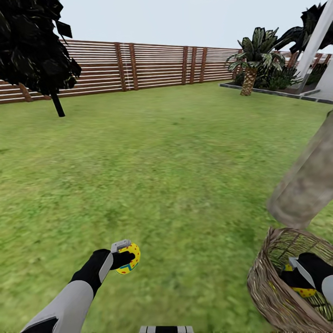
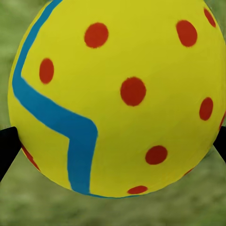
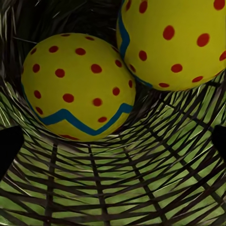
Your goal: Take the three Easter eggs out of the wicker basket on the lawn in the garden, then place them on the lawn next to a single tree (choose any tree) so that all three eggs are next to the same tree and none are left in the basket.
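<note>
Grass all round. Left gripper [image 1: 124, 257] clamps one egg [image 1: 129, 259]; right gripper [image 1: 300, 273], spread and empty, reaches inside basket [image 1: 266, 286] near two eggs [image 3: 77, 87]. Smooth, round, probably slippery: grip across middle.

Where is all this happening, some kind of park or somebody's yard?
Most likely a fenced back garden, in a computer simulation. A wide lawn runs up to a brown slatted wooden fence, and a palm-like plant grows in a bordered bed at the far right. A thick tree trunk stands beside a wicker basket.
</note>
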Tool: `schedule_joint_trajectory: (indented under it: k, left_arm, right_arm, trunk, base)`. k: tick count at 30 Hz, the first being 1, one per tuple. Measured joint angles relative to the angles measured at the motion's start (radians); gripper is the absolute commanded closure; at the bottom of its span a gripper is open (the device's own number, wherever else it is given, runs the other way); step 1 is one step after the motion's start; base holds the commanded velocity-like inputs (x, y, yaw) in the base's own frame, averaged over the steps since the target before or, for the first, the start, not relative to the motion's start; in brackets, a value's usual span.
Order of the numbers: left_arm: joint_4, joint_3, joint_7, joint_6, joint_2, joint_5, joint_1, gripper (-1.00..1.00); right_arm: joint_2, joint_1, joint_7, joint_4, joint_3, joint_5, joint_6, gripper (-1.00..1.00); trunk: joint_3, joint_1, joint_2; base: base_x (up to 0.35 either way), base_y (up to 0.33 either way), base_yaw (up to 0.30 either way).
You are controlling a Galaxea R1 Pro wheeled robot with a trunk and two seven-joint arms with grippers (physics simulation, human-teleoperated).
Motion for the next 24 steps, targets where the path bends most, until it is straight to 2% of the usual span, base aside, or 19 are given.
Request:
schedule_joint_trajectory:
  k: [6,12,17,24]
  left_arm:
    - [-0.001,0.001,-0.001,-0.002,0.002,0.002,0.000,1.00]
    - [-0.001,0.000,-0.003,-0.002,0.002,0.001,0.000,1.00]
    - [-0.001,0.000,-0.002,-0.002,0.002,0.002,0.000,1.00]
    - [-0.001,-0.002,-0.003,-0.002,0.001,0.001,0.000,1.00]
  right_arm:
    - [-0.002,0.000,0.000,0.000,0.002,0.000,0.000,-1.00]
    - [-0.002,0.000,-0.002,0.000,0.003,0.001,0.000,-1.00]
    - [-0.004,0.000,-0.002,0.001,0.003,0.002,0.000,-1.00]
    - [-0.005,0.000,-0.002,0.001,0.004,0.000,0.000,-1.00]
  trunk:
    - [-0.004,0.000,0.000]
    - [-0.004,0.000,0.000]
    - [-0.004,0.000,0.000]
    - [-0.004,0.000,0.000]
  base:
    - [0.000,0.000,0.000]
    - [0.277,0.000,0.000]
    - [0.034,0.000,0.000]
    - [0.017,-0.146,0.000]
